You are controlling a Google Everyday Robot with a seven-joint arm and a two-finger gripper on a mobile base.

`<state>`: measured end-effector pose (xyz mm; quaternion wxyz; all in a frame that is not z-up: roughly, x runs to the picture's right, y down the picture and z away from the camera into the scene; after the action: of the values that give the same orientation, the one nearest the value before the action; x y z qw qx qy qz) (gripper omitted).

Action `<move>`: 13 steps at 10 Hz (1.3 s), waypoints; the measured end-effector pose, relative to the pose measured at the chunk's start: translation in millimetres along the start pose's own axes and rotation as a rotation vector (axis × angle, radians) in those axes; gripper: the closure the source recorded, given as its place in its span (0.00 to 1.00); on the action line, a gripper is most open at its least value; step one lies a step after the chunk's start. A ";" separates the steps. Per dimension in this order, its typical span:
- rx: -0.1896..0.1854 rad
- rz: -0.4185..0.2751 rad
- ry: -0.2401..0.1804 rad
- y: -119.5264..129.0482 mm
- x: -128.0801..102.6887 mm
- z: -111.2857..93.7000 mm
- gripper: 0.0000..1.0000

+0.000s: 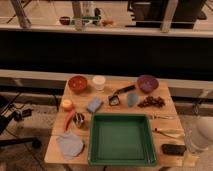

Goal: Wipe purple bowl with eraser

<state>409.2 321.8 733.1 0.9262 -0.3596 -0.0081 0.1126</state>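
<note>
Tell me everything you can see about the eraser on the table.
The eraser is a small, flat black block with rounded corners, matte by the look of it. It lies flat on the wooden table near the front right corner, long side across the view, just right of the green tray. Only the tabletop visibly touches it. The pale gripper hangs up and to the right of it at the picture's edge, not holding it.

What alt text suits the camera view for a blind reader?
A wooden table holds a green tray, a purple bowl at the back right and a black eraser at the front right; the gripper hovers beside the eraser.
</note>
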 end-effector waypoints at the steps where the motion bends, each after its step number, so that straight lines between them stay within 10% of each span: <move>1: -0.005 -0.002 -0.001 1.2 -0.8 1.4 0.20; 13: -0.037 -0.023 -0.013 8.1 -5.8 24.1 0.28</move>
<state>399.6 342.4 746.0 0.9207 -0.3757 -0.0205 0.1042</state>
